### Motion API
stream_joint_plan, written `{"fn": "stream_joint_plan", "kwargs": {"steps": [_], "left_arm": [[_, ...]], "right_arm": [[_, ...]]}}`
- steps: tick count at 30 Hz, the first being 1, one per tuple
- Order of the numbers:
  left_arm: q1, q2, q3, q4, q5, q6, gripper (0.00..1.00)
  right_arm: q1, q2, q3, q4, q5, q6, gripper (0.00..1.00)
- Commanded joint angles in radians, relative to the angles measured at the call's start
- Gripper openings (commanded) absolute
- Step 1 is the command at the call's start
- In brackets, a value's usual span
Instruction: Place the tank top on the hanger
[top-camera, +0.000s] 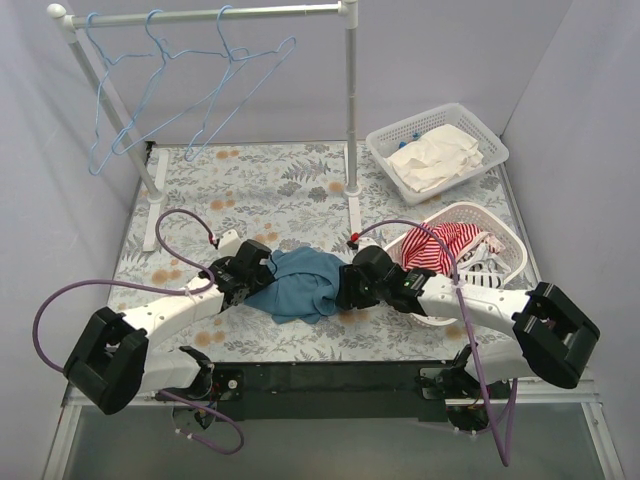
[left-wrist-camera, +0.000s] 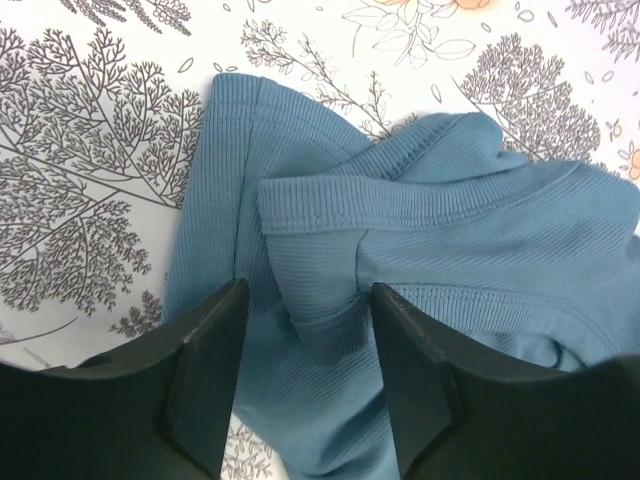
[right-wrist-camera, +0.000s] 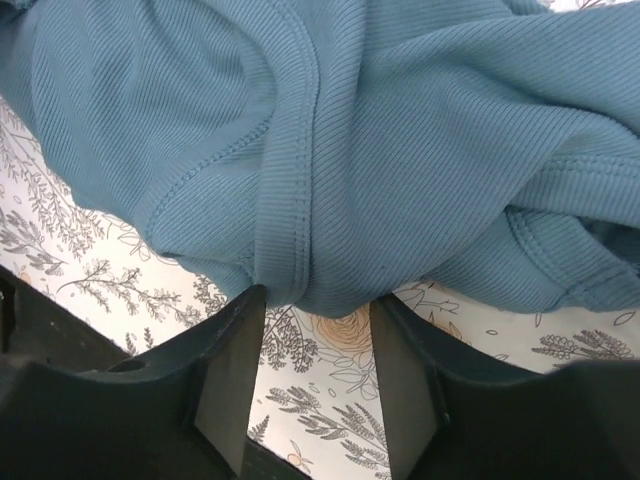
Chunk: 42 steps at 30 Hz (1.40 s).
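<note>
**Top external.** The tank top (top-camera: 297, 285) is a crumpled teal heap on the floral-printed table (top-camera: 270, 190), at the centre of the frame. Its longer spread runs left to right, and I cannot tell which end is the neck. The left gripper (top-camera: 262, 270) meets its left edge and the right gripper (top-camera: 343, 285) its right edge. Three thin light-blue wire hangers (top-camera: 262, 51) hang from a white rail (top-camera: 200, 15) at upper left, well apart from the cloth. At right are a white mesh basket (top-camera: 490, 140) of white cloths and a round basket (top-camera: 505, 240) holding a red-and-white striped garment.

**Left wrist.** The left gripper (left-wrist-camera: 310, 300) is spread wide, its black fingers (left-wrist-camera: 205, 365) either side of a raised fold of fine-ribbed knit without pinching it. A stitched band runs across mid-frame.

**Right wrist.** The right gripper (right-wrist-camera: 315, 300) also stands wide apart and holds nothing. A double-stitched hem drops from the top of the frame to its fingertips, with table print showing between them.
</note>
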Motion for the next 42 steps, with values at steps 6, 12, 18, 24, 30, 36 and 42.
{"fn": "stream_joint_plan", "kwargs": {"steps": [6,12,18,24,30,36,42], "left_arm": [[0.027,-0.036,0.028,0.152,-0.045,0.054,0.0],[0.027,-0.209,0.201,-0.003,-0.131,0.183,0.0],[0.027,-0.288,0.471,-0.118,-0.143,0.335,0.0],[0.027,-0.195,0.871,-0.163,-0.146,0.467,0.0],[0.027,-0.098,1.183,-0.24,-0.134,0.533,0.0],[0.027,-0.133,1.105,-0.327,-0.088,0.476,0.0],[0.027,-0.278,0.663,-0.307,0.071,0.313,0.0]], "right_arm": [[0.006,-0.038,0.093,-0.019,0.106,-0.038,0.01],[0.006,-0.152,0.272,-0.203,0.243,-0.135,0.01],[-0.002,-0.138,0.681,-0.364,0.376,-0.298,0.01],[-0.088,-0.002,1.131,-0.395,0.363,-0.42,0.01],[-0.232,0.124,1.447,-0.454,0.139,-0.388,0.01],[-0.255,0.08,1.272,-0.464,-0.024,-0.307,0.01],[-0.257,-0.072,0.743,-0.383,-0.164,-0.221,0.01]]}}
